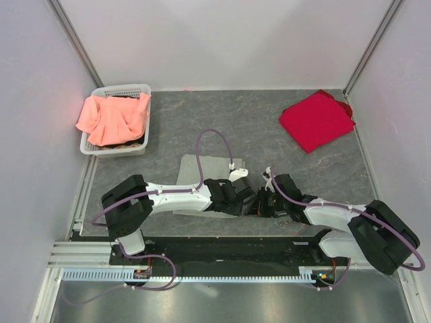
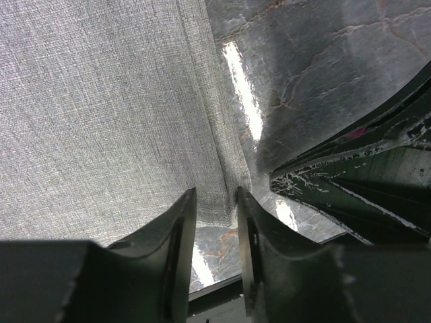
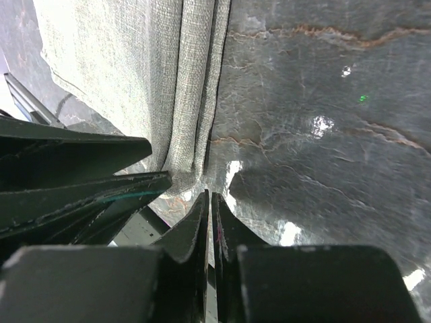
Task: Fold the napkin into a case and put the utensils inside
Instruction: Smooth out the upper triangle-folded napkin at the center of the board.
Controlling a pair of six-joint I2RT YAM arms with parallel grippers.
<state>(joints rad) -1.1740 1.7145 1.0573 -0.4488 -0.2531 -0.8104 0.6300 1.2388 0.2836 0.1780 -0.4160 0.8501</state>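
The grey-green napkin (image 1: 202, 168) lies flat on the dark table, partly under my left arm. Its right edge shows doubled layers in the right wrist view (image 3: 192, 81). My left gripper (image 2: 215, 195) hovers low at the napkin's (image 2: 101, 114) near right corner. Its jaws stand apart, the cloth's edge lies just past the tips, and bare table shows in the gap. My right gripper (image 3: 209, 196) is shut with only a thin slit, and its tips are just short of the same corner. In the top view both grippers meet (image 1: 250, 196) (image 1: 261, 204). The utensils are out of view.
A white basket (image 1: 121, 88) holding a salmon-orange cloth (image 1: 111, 118) stands at the back left. A bright red cloth (image 1: 315, 120) lies at the back right. Pale walls close in the table on three sides.
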